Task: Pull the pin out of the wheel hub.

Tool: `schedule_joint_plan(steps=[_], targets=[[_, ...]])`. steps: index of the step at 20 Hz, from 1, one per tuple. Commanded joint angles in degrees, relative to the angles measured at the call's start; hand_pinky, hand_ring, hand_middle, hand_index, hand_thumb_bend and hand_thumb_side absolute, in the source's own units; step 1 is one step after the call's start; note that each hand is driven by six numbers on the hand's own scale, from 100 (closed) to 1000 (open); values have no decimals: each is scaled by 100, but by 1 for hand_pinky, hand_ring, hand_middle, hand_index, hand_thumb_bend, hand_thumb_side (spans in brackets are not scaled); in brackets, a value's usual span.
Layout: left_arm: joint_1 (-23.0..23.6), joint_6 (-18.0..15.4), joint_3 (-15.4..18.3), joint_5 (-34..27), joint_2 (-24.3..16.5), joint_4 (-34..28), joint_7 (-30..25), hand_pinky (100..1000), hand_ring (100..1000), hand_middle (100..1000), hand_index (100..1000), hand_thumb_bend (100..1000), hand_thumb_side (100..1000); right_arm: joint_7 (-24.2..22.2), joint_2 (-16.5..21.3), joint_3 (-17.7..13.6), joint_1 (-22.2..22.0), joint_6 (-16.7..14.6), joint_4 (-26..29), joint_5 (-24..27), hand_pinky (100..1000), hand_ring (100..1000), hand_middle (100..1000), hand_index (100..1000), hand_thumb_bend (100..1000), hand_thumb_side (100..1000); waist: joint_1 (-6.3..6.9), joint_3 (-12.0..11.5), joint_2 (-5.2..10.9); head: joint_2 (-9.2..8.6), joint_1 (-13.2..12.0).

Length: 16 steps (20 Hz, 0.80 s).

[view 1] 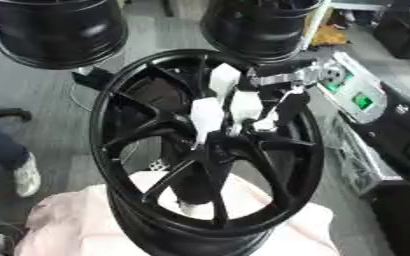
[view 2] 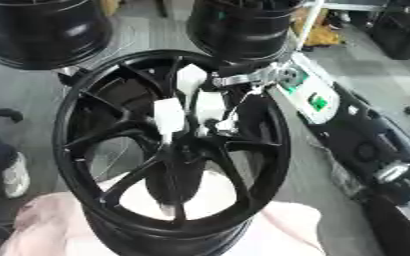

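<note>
Right hand (view 1: 230, 107) at wheel hub (view 1: 210, 145), frame center.
Metal fingers curling down just above hub; pin not visible, can't tell if they're gripping it.

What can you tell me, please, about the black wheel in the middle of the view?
The wheel is a glossy black rim, metal by its look, with slim spokes running to a central hub. It lies face up, tilted slightly, on a pale pink cloth. The right hand, with metal fingers, reaches in from the upper right to the hub. Whether it grips a pin cannot be seen.
</note>
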<state>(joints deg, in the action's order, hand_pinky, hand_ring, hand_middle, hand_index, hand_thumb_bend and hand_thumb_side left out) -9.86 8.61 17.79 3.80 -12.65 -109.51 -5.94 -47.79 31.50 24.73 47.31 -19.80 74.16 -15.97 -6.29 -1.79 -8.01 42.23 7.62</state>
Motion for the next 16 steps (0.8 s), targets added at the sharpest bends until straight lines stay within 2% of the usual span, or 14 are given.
schedule_joint_plan(steps=[1, 6, 10, 11, 12, 16], targets=[[-26, -7, -10, 23, -117, -90, -1, 767, 700, 715, 751, 422, 651, -28, 133, -87, 85, -155, 57, -29, 505, 493, 485, 722, 100, 294, 48, 19, 78, 5, 15], [-27, -15, -9, 22, -117, -84, -2, 767, 700, 715, 750, 422, 651, 155, 230, -133, 16, -162, 206, 48, 450, 443, 434, 673, 100, 242, 67, 36, 70, 9, 35], [-28, -20, -9, 19, -118, -80, -6, 767, 701, 715, 751, 422, 651, 304, 349, -190, -14, -127, 414, 177, 404, 398, 390, 617, 100, 239, 74, 51, 71, 16, 50], [-28, -20, -9, 19, -118, -78, -7, 767, 701, 716, 751, 422, 651, 332, 383, -212, -13, -119, 474, 221, 387, 379, 371, 591, 100, 267, 74, 55, 73, 19, 53], [-26, -20, -8, 20, -120, -77, -7, 767, 701, 716, 751, 422, 651, 356, 423, -241, -6, -112, 540, 273, 381, 371, 363, 581, 100, 241, 73, 62, 75, 22, 55], [-23, -19, -9, 26, -130, -71, -12, 767, 701, 716, 751, 422, 651, 399, 611, -383, 31, -59, 788, 476, 374, 362, 354, 567, 100, 248, 62, 81, 90, 38, 59]])
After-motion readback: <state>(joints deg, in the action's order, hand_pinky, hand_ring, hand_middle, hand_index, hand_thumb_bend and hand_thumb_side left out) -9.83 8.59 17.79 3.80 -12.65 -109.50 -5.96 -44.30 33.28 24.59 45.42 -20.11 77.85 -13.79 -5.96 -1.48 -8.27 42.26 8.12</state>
